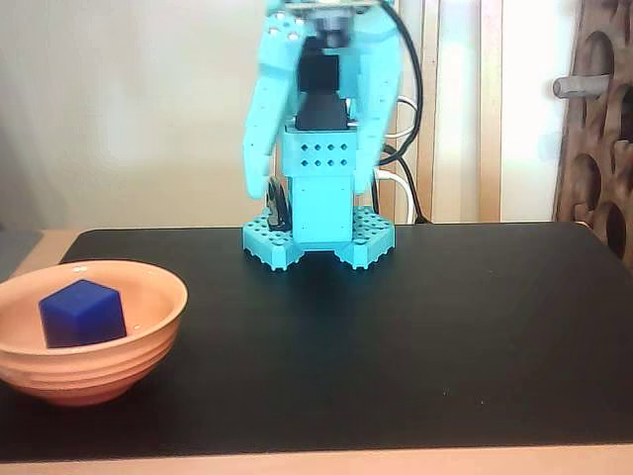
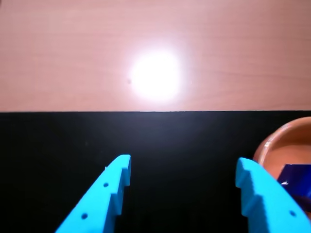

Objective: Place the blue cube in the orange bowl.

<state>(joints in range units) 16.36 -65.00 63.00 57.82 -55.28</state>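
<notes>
The blue cube [image 1: 83,313] lies inside the orange bowl [image 1: 148,332] at the front left of the black mat in the fixed view. In the wrist view the bowl [image 2: 277,145] shows at the right edge with the cube [image 2: 297,180] in it, partly hidden behind a finger. My gripper [image 2: 184,170] is open and empty above the black mat, well clear of the bowl. In the fixed view the turquoise arm [image 1: 316,129] stands folded up at the back centre; its fingertips are visible there.
The black mat [image 1: 415,336] covers the table. A bright light reflection [image 2: 155,75] sits on the wooden tabletop beyond the mat's edge. Cables [image 1: 406,119] hang behind the arm's base. A brown perforated panel [image 1: 603,129] stands at the right.
</notes>
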